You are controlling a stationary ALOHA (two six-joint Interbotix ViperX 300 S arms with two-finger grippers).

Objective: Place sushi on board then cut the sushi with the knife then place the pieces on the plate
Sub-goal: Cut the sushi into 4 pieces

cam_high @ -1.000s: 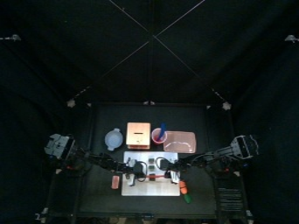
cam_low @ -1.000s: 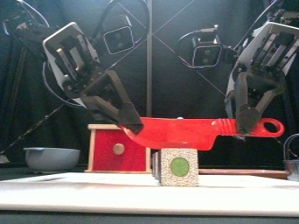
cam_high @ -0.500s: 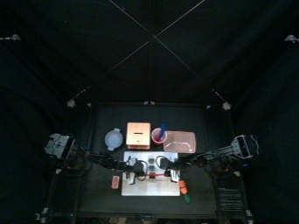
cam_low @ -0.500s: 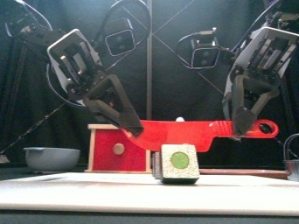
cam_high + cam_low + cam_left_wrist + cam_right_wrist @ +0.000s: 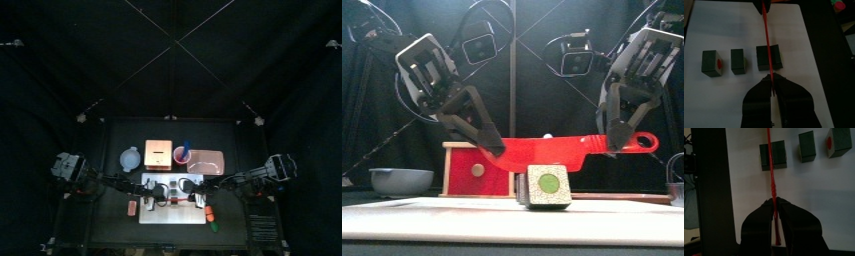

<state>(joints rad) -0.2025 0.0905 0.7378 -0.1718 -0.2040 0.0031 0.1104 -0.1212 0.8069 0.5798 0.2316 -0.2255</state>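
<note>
Front view, bowl: the blue-grey bowl [image 5: 401,181] is sitting near the desk's [image 5: 234,135] back-left corner, clear of the cutting.
Left arm: the left arm [image 5: 436,85] is reaching down and inward. Its jaws are clenching the blade tip of the red knife [image 5: 563,150], probably to steady the free end so the blade is not twisting.
Wooden box: the wooden box [image 5: 476,168] is standing behind the board, toward the desk's back edge, with its red drawer front facing forward. It is playing no part in this step.
Red knife: it is hanging level between the two arms, edge down. It is lying square across the row of sushi, which suits a straight slice.
Sushi: the pieces are lying on the white board [image 5: 174,208] in a row running from its front edge toward its back edge. The end slice [image 5: 711,62] and the middle slice [image 5: 737,61] are lying apart at the back. The uncut block [image 5: 769,57] is sitting nearest the front edge.
Blade and block: the blade is crossing the uncut block near its middle. I cannot tell whether it is touching the top or hovering just above.
Red cup: the red cup [image 5: 182,154] is standing behind the board's back edge.
Pink tray: the pink tray [image 5: 209,158] is waiting just beside the cup, near enough for carrying the pieces over.
Right arm: the right arm [image 5: 643,70] is roughly holding its height. Its jaws are gripping the knife's handle, likely to supply the downward push.
Stage: cutting is looking well along, with plating not yet begun.
</note>
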